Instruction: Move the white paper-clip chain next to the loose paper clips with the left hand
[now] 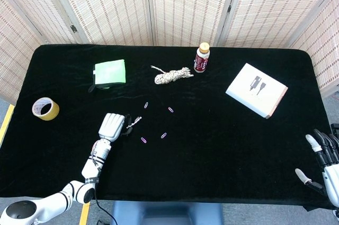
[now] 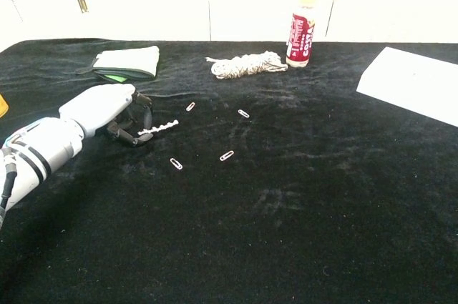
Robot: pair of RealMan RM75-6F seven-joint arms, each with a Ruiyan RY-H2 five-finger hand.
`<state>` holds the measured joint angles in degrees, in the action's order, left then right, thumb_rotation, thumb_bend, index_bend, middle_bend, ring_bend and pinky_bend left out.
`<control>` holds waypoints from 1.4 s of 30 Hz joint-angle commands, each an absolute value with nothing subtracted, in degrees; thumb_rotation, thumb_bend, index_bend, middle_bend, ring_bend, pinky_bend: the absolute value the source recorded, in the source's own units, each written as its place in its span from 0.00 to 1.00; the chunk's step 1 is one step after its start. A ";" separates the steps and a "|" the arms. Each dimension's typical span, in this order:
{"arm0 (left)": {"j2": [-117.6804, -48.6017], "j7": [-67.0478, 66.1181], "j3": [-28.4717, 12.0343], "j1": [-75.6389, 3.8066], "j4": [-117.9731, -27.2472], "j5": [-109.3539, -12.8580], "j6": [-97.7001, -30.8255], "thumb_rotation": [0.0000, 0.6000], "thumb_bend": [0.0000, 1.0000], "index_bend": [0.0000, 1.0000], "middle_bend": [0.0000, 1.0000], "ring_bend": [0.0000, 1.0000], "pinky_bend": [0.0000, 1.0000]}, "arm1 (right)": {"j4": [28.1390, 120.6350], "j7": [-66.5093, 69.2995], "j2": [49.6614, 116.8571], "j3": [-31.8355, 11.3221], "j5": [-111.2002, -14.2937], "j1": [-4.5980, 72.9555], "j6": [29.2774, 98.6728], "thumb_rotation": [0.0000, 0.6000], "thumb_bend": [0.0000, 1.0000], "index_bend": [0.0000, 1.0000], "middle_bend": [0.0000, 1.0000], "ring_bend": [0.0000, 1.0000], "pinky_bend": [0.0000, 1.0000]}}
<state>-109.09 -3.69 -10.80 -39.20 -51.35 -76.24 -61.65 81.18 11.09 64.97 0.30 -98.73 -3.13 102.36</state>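
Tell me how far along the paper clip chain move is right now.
Still under way: the white paper-clip chain is at the left edge of the loose paper clips, close to the nearest ones. In hand: the left hand holds its near end, fingers curled on it. Left: finishing the move, then letting go and pulling the hand clear. The right hand waits open at the table's right edge.

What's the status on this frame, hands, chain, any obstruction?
Left robot hand pinching white paper-clip chain at one end. Chain at the left edge of the loose paper clips. Right robot hand open at table edge. Nothing blocking.
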 commanded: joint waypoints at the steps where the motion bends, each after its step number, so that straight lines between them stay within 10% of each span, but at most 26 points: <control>1: -109.11 -3.55 -10.93 -39.21 -51.08 -76.25 -61.78 1.00 0.53 0.84 1.00 1.00 1.00 | 81.22 11.00 64.97 0.28 -98.70 -3.08 102.17 1.00 0.22 0.00 0.00 0.00 0.00; 42: -108.00 -17.29 -3.52 -27.47 -69.48 -82.16 -75.63 1.00 0.53 0.84 1.00 1.00 1.00 | 78.04 13.95 64.70 3.01 -105.98 -5.12 109.03 1.00 0.22 0.00 0.00 0.00 0.00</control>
